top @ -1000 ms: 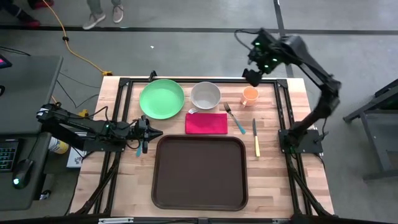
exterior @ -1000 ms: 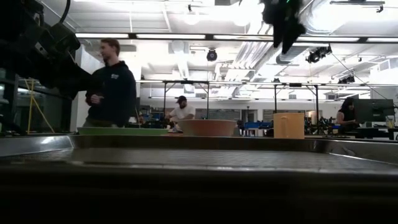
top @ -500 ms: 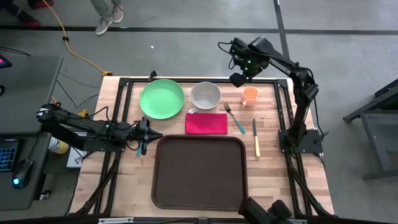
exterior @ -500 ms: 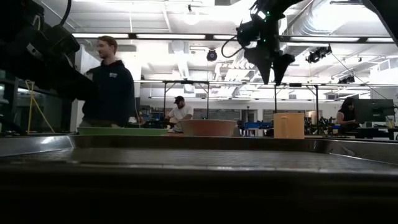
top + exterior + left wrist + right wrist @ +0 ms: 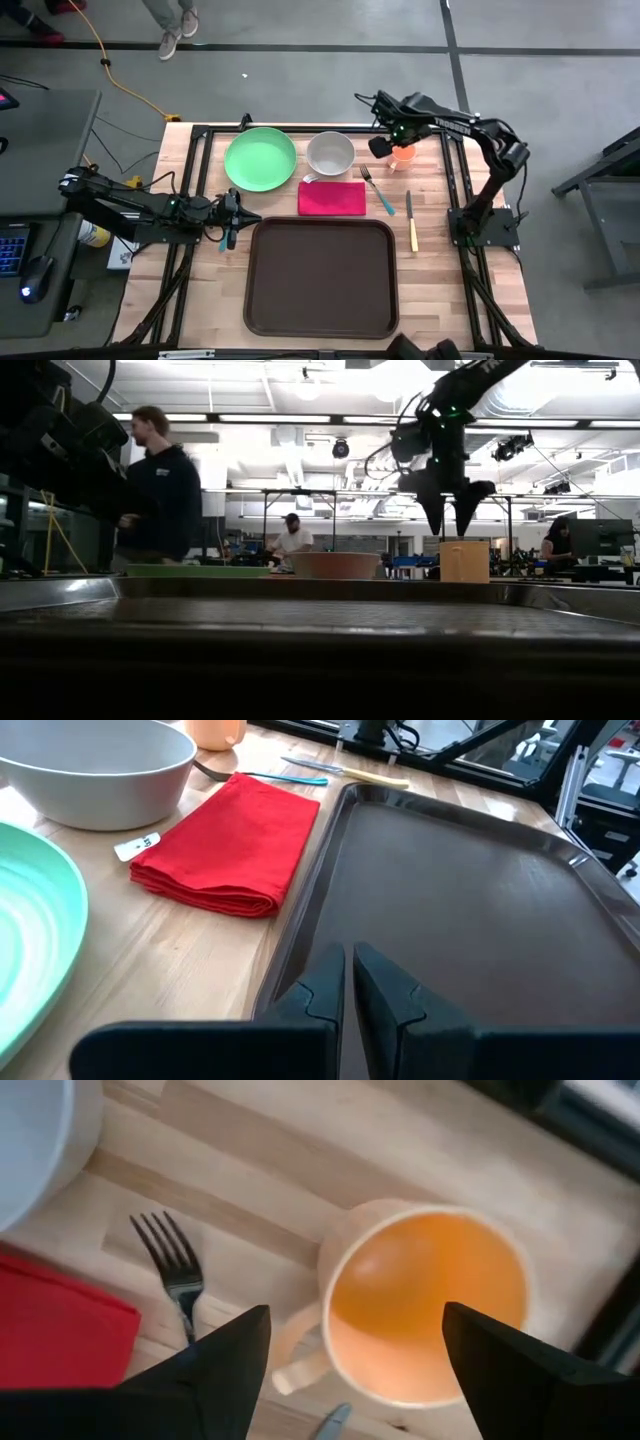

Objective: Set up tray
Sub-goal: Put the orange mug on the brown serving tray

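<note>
**Right gripper above the orange cup, tray bare on the table**

Right gripper (image 5: 392, 150) hangs just over the orange cup (image 5: 402, 153) at the far right of the table, its two fingers spread wide apart; in the right wrist view the left fingertip (image 5: 505, 1370) stands outside the cup's rim (image 5: 430, 1300) and the right one over its opening, and the low view shows the tips a little above the cup, not touching it. Left gripper (image 5: 236, 216) waits low at the left edge of the table, just beside the tray's far-left corner, with its fingers (image 5: 325, 990) almost together and nothing between them.

The tray (image 5: 322, 277), dark brown with a raised rim, lies flat on the pale wooden table (image 5: 440, 290) in the middle of the near half, with nothing on it. Behind it sit a green plate (image 5: 260, 158), a grey bowl (image 5: 330, 153), a folded red napkin (image 5: 332, 197), a fork (image 5: 377, 188) with a blue handle and a knife (image 5: 411, 220) with a yellow handle.

Beyond the table is a grey floor crossed by an orange cable (image 5: 110, 62). The low view shows a wide workshop with bright ceiling lights, a person in a dark top (image 5: 158, 495) standing at the left and another seated person (image 5: 292, 540) farther back.
</note>
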